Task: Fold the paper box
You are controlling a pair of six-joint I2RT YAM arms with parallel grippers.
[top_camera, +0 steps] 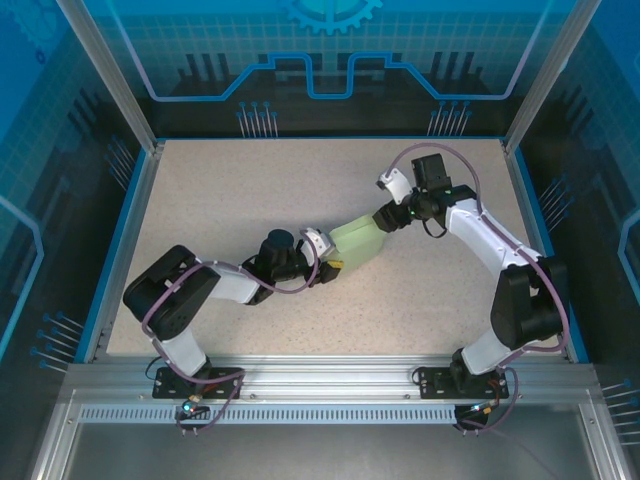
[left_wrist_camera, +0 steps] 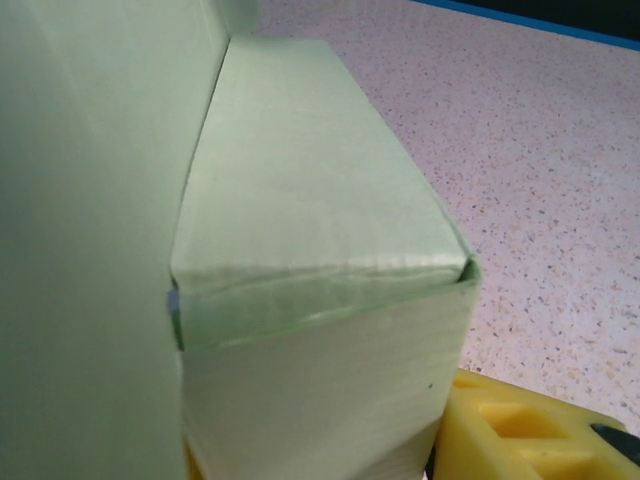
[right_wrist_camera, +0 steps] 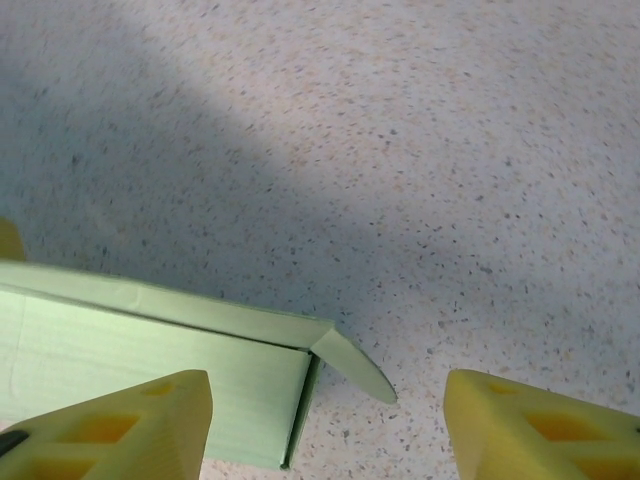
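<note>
Nothing legible anywhere — the paper box [top_camera: 357,243] is plain.

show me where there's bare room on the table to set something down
Bare table across the far-left corner, and the near strip between the left arm and right arm. Crowded mid-table around the paper box.

A flat table top [top_camera: 250,200] made of pale, sandy stuff with lots of tiny dark specks is seen. It is edged on the left, far and right sides by a thin blue strip [top_camera: 120,243]. A long silver metal rail [top_camera: 330,372] is fixed along the near side. A small pale green paper box [top_camera: 360,243] is seen over the middle of the table top, a bit to the right. Whether the box is rested on it cannot be told. A soft grey shadow is cast on the specks beside the box.
</note>
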